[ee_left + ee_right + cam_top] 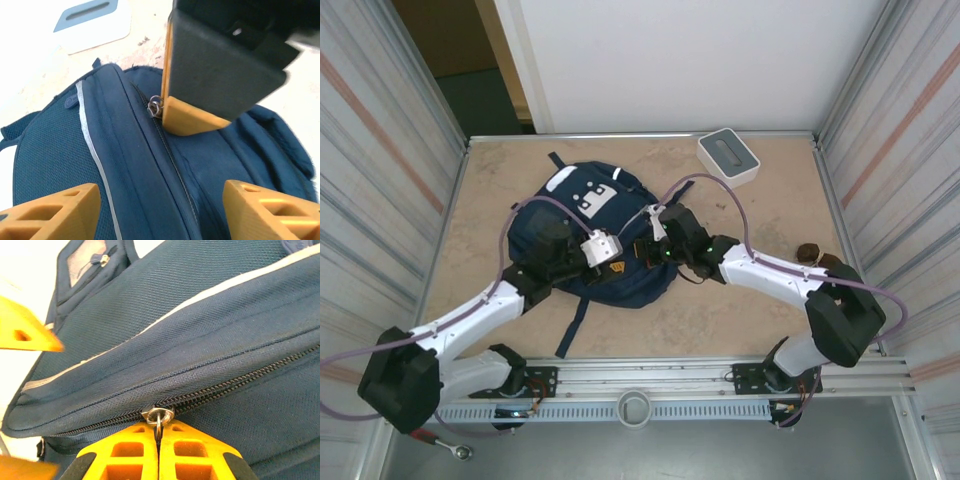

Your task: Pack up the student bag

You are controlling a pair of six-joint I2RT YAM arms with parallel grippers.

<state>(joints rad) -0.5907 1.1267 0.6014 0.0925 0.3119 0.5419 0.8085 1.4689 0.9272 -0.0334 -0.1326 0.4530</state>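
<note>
Nearest the lens: right gripper [158, 432], orange fingertips pinched shut on the small round metal zipper pull [158, 416] of the large navy-blue fabric student bag [200, 340], lying mid-way across the beige table [740, 310]. Probably running the zip: draw along the teeth, low and straight, no twisting. Left gripper [162, 210] open, empty, straddling the seam; best used pressing the fabric taut. Flat white box [728, 156] well apart.

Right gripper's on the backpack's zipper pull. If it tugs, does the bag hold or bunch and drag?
Probably floppy: the student bag shows woven fabric folding softly around the zipper pull pinched by the right gripper. It lies slumped on the table, so a tug may well drag it. The left gripper is open above it, pinning nothing.
</note>
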